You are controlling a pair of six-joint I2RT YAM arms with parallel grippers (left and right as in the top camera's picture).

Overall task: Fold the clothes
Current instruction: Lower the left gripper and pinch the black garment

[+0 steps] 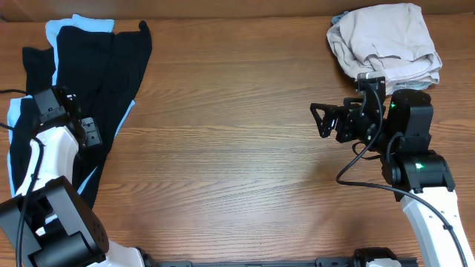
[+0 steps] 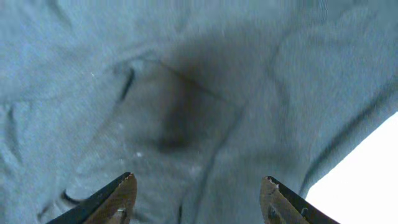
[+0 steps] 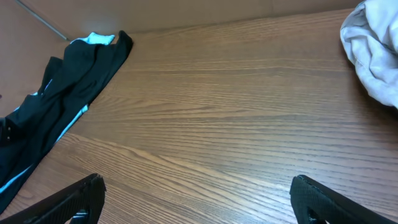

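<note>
Left gripper [image 2: 199, 190], frame left: jaws apart over black shirt [image 1: 111, 70], gripping nothing. Right gripper [image 3: 198, 186] wide open, empty, above table [image 1: 237, 148].

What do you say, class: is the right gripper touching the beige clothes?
Apart. The right wrist view shows the right gripper open above the bare wooden table, with the beige clothes lying well off to one side of its fingers.

The left arm [image 1: 43, 159] is raised from the near-left corner, and the left hand [image 2: 202, 200] is pointed downward with its fingers [image 2: 117, 198] parted. The right hand [image 1: 322, 121] is extended leftward from the right arm [image 1: 429, 204], jaws spread wide.
</note>
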